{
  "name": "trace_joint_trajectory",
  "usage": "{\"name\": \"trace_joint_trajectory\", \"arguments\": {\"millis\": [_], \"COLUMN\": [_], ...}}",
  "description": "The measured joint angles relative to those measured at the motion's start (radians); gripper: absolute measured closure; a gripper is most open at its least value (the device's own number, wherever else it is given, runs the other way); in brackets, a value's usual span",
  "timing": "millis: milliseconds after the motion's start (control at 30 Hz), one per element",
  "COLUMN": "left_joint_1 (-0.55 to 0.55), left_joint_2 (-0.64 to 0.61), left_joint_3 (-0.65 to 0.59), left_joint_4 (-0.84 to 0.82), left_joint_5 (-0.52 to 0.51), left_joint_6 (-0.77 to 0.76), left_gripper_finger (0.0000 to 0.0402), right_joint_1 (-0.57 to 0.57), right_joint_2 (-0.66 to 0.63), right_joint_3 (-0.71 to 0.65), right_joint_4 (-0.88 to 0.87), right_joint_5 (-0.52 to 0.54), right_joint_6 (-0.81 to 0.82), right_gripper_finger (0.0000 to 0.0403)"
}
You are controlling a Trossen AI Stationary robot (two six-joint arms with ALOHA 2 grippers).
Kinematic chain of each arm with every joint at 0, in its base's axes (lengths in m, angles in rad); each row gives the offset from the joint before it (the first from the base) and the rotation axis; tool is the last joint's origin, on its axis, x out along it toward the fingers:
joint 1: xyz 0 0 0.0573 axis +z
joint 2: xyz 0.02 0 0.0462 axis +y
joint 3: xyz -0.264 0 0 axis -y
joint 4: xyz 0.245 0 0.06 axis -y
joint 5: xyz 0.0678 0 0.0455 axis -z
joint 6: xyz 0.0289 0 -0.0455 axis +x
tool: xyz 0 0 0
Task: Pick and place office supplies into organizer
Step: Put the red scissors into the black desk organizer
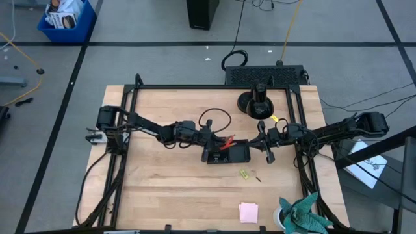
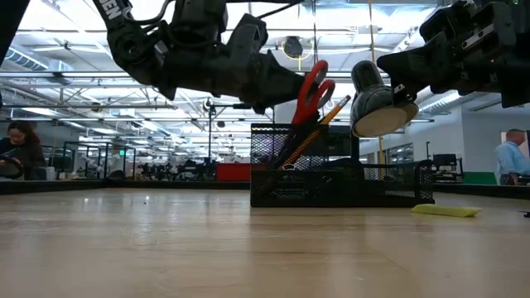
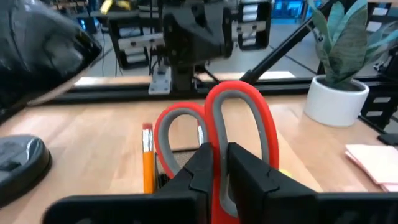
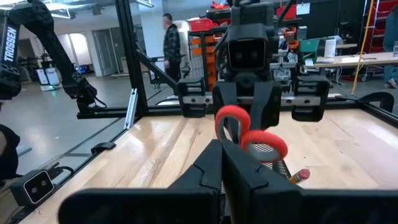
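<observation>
The red-handled scissors (image 3: 239,118) stand blades-down in the black mesh organizer (image 2: 339,178), which sits mid-table in the high view (image 1: 237,156). They lean, with the handles up (image 2: 313,87). An orange pencil (image 3: 148,162) stands in the organizer beside them. My left gripper (image 3: 219,177) is at the organizer's left end (image 1: 211,140), shut on the scissors' handle. My right gripper (image 4: 227,171) hovers just right of the organizer (image 1: 260,142), shut and empty, facing the scissors (image 4: 249,134). A yellow-green piece (image 1: 245,173) and a pink sticky pad (image 1: 247,212) lie on the table nearer the front. My left gripper pinches the red rim of the larger handle loop (image 3: 217,186) between its two fingers, on the side next to the smaller loop; one finger (image 3: 252,177) stands inside the loop. The fingers come from the table's left, above the organizer. The scissors stay blades-down in the organizer, leaning.
A round black stand base (image 1: 257,103) sits behind the organizer, with a black cable loop (image 1: 214,117) to its left. A potted teal plant (image 1: 302,214) stands at the front right corner. A black frame (image 1: 130,130) edges the table. Bare wood lies at the front left.
</observation>
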Motion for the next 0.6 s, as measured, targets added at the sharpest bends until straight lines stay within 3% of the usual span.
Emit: {"name": "trace_joint_trajectory", "arguments": {"millis": [267,600], "left_joint_1": [0.0,0.0], "left_joint_2": [0.0,-0.08], "left_joint_3": [0.0,0.001], "left_joint_4": [-0.031,-0.117], "left_joint_5": [0.0,0.0], "left_joint_6": [-0.009,0.027], "left_gripper_finger": [0.0286,0.0255], "right_joint_1": [0.0,0.0], "right_joint_2": [0.0,0.0], "right_joint_3": [0.0,0.0], "right_joint_4": [0.0,0.0], "right_joint_5": [0.0,-0.003], "right_joint_6": [0.0,0.0], "right_gripper_finger": [0.0403,0.0403]}}
